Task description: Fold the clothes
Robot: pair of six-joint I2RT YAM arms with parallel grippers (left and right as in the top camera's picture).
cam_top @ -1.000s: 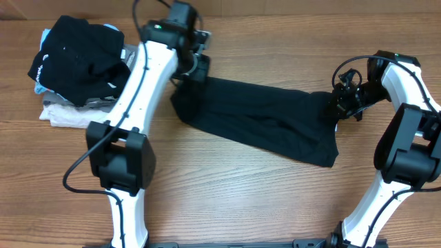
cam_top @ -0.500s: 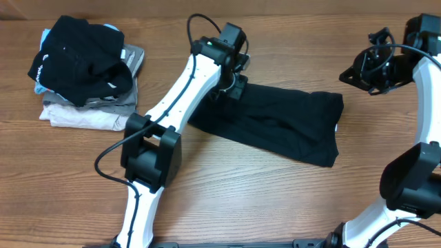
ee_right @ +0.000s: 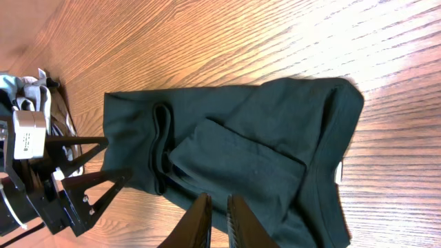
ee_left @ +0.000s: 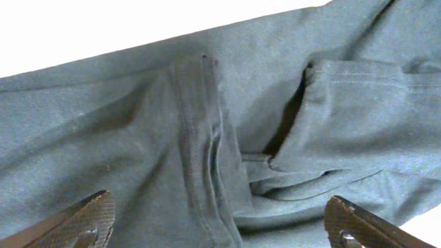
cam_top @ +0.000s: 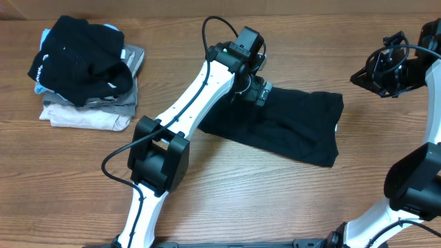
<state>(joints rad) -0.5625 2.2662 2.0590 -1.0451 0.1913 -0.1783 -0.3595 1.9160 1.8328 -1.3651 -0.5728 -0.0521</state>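
Pile (cam_top: 83, 69) stacked; black garment (cam_top: 296, 127) part-folded beneath left claw (ee_left: 217, 201), spread wide, empty; right claw (ee_right: 218, 198) nearly closed, empty.

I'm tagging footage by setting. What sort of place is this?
Likely a robotics lab workbench: two white-and-black robot arms over a wood-grain table, a black garment, a pile of clothes.

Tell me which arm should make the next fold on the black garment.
Left, probably. The left gripper hovers open directly over the black garment; the right gripper sits off past its end.
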